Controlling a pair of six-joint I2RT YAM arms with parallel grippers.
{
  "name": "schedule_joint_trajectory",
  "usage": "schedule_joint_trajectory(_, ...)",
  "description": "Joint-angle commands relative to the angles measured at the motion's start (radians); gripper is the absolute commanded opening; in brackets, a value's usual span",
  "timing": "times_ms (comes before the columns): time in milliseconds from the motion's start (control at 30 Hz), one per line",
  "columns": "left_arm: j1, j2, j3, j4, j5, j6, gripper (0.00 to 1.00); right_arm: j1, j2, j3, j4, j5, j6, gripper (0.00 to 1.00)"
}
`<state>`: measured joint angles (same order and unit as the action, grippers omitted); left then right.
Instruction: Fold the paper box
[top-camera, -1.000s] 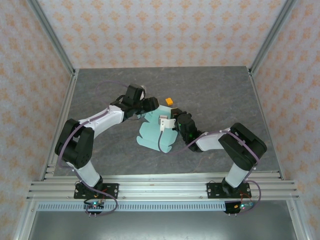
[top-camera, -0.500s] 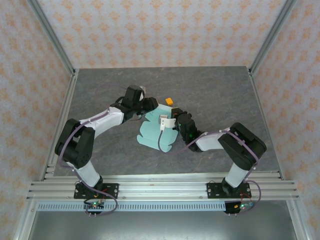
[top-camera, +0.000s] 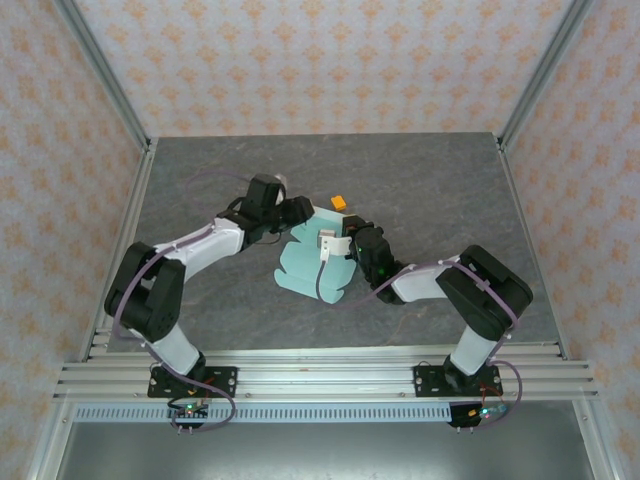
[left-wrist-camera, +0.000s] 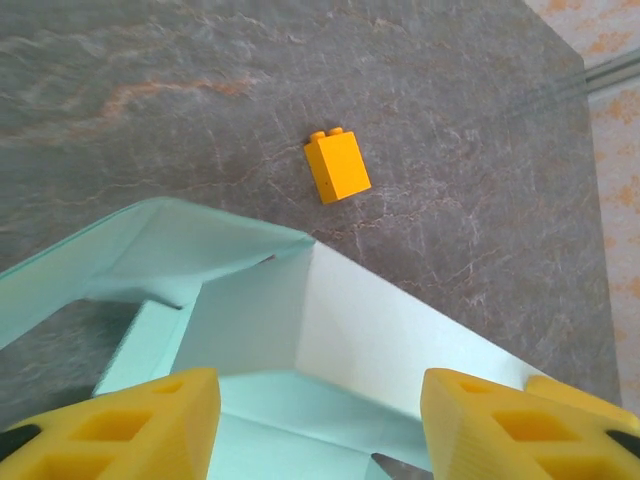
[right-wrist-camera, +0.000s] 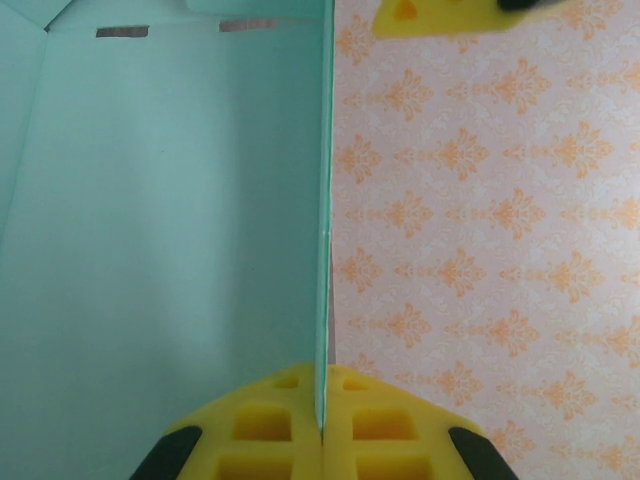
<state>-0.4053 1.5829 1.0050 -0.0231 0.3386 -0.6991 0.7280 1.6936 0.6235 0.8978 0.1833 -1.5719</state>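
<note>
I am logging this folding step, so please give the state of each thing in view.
paper box: partly folded, some panels raised.
orange brick: lying loose, apart from the box.
left gripper: open, over the box.
right gripper: shut on the box's edge.

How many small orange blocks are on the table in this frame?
1. The orange block sits on the table just beyond the far edge of the paper box, apart from it. More could be hidden under the paper box.
</note>
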Motion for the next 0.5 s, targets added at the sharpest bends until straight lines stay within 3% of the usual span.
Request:
schedule_joint_trajectory(0,0.005,-0.109,-0.053,-0.051,-0.107,0.080,0.60,0.001,-0.012,-0.011,-0.021,-0.002,0.010,0.00)
schedule_joint_trajectory(100,0.010,-0.186,-0.140,-0.022,-0.147,0.101,0.61,-0.001,-0.014,-0.007,-0.030,-0.004,0.013,0.00)
schedule_joint_trajectory(233,0.014,-0.250,-0.281,0.081,-0.100,0.147,0.62,-0.002,-0.018,-0.002,-0.038,-0.003,0.016,0.00)
schedule_joint_trajectory(467,0.016,-0.168,-0.369,0.214,-0.037,0.206,0.60,-0.017,-0.047,0.018,-0.100,-0.024,0.078,0.00)
